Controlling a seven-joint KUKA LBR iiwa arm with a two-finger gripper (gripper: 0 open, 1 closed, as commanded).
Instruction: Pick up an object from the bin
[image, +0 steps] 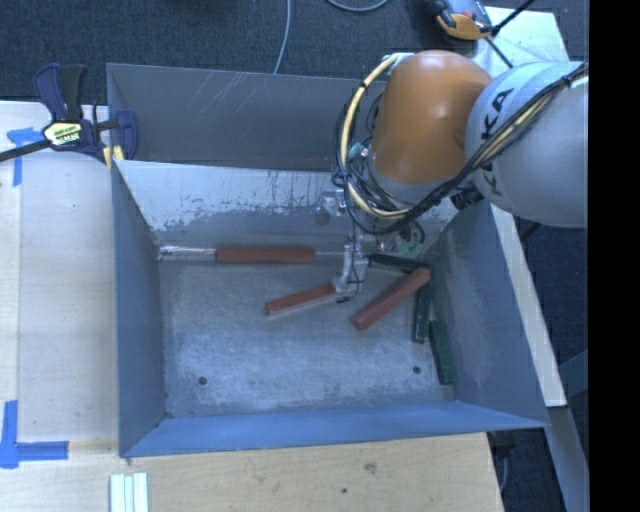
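Reddish-brown stick (300, 299) lies slanted in mid-bin, its right end directly at the tip of the gripper (348, 280). Whether the gripper is open or closed round it: cannot tell. Second brown stick (390, 299) lies just to the right, also slanted. Longer brown stick (265, 255) lies along the far wall. Dark green pieces (432, 335) lie by the right wall of the grey bin (300, 430).

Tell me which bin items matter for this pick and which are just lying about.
In play: tool; middle brown stick, its right end under the tool.
Lying about: back-wall brown stick; right brown stick; dark green pieces.
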